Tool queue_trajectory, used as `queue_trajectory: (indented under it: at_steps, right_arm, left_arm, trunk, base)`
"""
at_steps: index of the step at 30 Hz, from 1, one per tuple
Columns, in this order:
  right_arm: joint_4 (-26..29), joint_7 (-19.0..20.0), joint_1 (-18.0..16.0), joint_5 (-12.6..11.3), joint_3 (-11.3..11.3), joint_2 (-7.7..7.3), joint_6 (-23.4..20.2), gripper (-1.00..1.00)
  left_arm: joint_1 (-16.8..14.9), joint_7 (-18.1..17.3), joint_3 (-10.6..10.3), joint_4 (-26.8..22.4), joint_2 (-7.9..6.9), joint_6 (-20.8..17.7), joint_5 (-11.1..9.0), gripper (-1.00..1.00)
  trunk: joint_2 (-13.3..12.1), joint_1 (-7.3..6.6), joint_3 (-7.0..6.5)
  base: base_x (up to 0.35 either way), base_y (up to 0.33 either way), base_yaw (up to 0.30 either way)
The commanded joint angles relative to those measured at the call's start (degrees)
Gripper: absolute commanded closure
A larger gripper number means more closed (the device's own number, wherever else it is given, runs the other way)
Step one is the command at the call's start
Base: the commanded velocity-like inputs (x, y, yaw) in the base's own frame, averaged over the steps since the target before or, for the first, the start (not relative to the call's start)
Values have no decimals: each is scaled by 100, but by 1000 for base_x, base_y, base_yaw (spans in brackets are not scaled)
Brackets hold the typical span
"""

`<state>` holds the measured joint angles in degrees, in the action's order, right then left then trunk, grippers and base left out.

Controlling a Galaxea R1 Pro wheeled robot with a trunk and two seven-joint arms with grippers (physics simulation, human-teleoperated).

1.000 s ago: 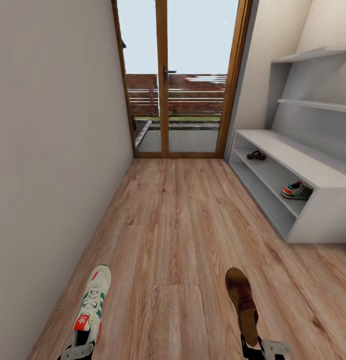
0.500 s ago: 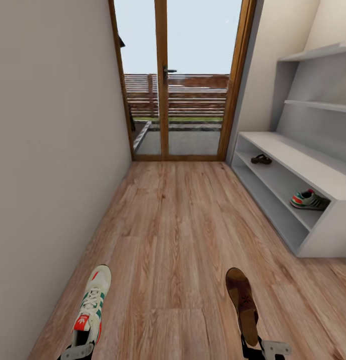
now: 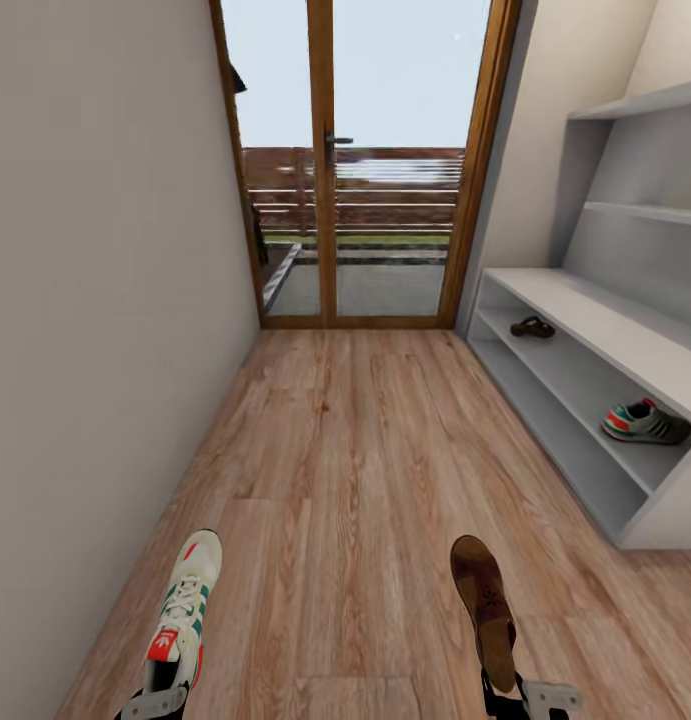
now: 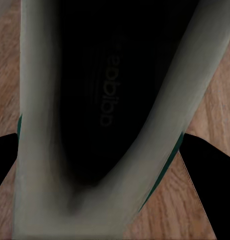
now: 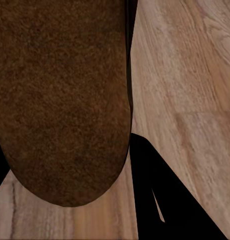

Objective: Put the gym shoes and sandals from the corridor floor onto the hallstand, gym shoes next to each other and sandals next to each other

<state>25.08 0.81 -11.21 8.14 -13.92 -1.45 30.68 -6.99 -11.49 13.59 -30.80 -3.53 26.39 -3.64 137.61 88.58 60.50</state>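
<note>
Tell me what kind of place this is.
Most likely a home's entrance corridor: a narrow run of light brown wood-plank floor, a wood-framed glazed door at its end opening outdoors, and a light grey shoe rack along one wall with shoes on it.

Cream gym shoe (image 3: 185, 605) striped green, red tongue tag; brown sandal (image 3: 484, 608); grey hallstand (image 3: 625, 345); wood-grain plank floor (image 3: 355, 470).

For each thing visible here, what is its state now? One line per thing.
Cream-white sneaker with green stripes: held by left end effector, above floor.
Flat brown leather sandal: held by right end effector.
Second sneaker: resting on the light grey shoe rack, middle tier.
Second sandal: on same tier, farther along.
Wooden glass door: closed.
</note>
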Motion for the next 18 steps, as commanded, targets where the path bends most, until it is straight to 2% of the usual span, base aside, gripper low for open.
queue_trajectory:
  at_steps: [1,18]
  right_arm:
    - [-3,15,-4,39,-40,4,17,100]
    - [-3,15,-4,39,-40,4,17,100]
  left_arm:
    - [-4,-55,20,4,2,7,-40,100]
    - [-4,-55,20,4,2,7,-40,100]
  trunk:
    - [2,2,5]
    - [2,2,5]
  base:
    - [340,0,0]
    - [339,0,0]
